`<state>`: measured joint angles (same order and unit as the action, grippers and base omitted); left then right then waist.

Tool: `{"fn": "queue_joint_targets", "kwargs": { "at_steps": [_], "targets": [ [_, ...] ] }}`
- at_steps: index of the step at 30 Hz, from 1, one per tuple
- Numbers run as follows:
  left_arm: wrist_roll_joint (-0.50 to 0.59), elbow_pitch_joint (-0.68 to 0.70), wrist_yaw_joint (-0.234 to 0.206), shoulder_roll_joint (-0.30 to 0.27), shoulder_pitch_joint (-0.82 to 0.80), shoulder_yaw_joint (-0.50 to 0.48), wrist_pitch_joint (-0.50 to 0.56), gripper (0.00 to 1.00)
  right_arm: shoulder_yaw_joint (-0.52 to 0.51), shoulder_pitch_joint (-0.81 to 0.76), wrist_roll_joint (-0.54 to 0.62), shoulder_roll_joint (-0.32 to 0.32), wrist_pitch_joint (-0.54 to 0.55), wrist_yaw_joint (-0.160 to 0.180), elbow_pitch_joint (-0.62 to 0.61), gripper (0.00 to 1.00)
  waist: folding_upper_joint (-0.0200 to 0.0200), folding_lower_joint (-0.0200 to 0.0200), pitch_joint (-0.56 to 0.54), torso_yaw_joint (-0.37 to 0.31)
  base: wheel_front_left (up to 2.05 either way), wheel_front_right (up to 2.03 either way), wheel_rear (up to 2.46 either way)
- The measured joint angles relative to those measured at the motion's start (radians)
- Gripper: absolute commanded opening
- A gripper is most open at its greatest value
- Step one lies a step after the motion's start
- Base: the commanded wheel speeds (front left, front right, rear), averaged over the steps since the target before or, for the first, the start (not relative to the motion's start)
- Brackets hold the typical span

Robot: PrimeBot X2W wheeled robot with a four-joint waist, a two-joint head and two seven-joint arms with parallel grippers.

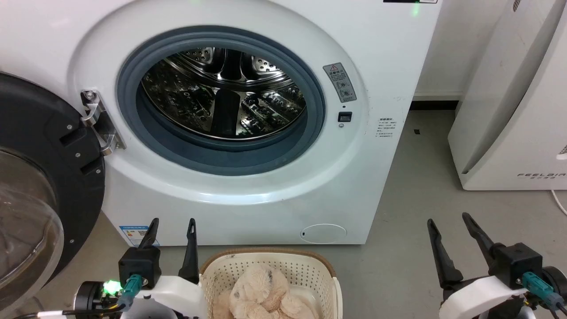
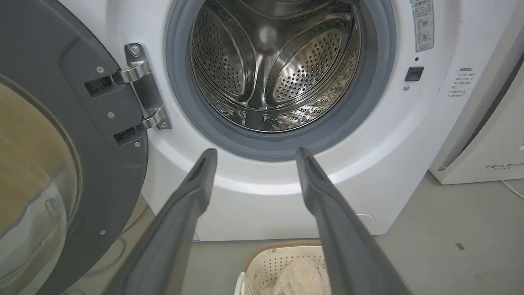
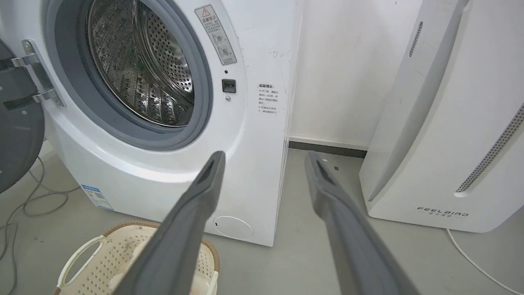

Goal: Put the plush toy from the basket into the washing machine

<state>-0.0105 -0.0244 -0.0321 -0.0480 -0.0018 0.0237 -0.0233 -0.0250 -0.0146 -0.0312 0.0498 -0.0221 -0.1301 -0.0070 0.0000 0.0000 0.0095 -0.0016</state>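
A fluffy cream-beige plush toy (image 1: 263, 294) lies in the cream perforated basket (image 1: 266, 258) on the floor before the white washing machine (image 1: 248, 195). The washer's black-framed glass door (image 1: 40, 186) is swung wide to the left, and the shiny steel drum (image 1: 223, 95) shows nothing inside. My left gripper (image 1: 172, 221) stands open just left of the basket, fingers up. Far to the right of the basket, my right gripper (image 1: 448, 218) is open over bare floor. The left wrist view shows the toy (image 2: 299, 278) in the basket (image 2: 270, 258) below the open fingers (image 2: 188, 205).
A white FEELAIR-marked appliance (image 1: 514, 102) stands right of the washer, with a white cord (image 1: 559, 201) trailing from it. Grey cables (image 3: 32, 196) lie on the floor by the washer's left corner. Grey floor (image 1: 398, 248) stretches between basket and appliance.
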Motion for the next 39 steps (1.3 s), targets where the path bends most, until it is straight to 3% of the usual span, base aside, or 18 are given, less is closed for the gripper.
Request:
{"fn": "queue_joint_targets", "kwargs": {
  "at_steps": [22,39],
  "targets": [
    [-0.039,-0.255,-0.004,0.000,-0.137,0.064,-0.046,1.00,-0.006,0.027,-0.078,0.000,-0.049,0.000,-0.029,1.00,0.0000,0.0000,0.089,-0.036,0.00,0.00,0.00],
    [-0.085,-0.507,0.030,0.000,-0.252,0.133,-0.011,1.00,-0.008,0.066,-0.148,0.000,-0.083,0.000,-0.052,1.00,0.0000,0.0000,0.195,-0.081,0.00,0.00,0.00]
  ]
}}
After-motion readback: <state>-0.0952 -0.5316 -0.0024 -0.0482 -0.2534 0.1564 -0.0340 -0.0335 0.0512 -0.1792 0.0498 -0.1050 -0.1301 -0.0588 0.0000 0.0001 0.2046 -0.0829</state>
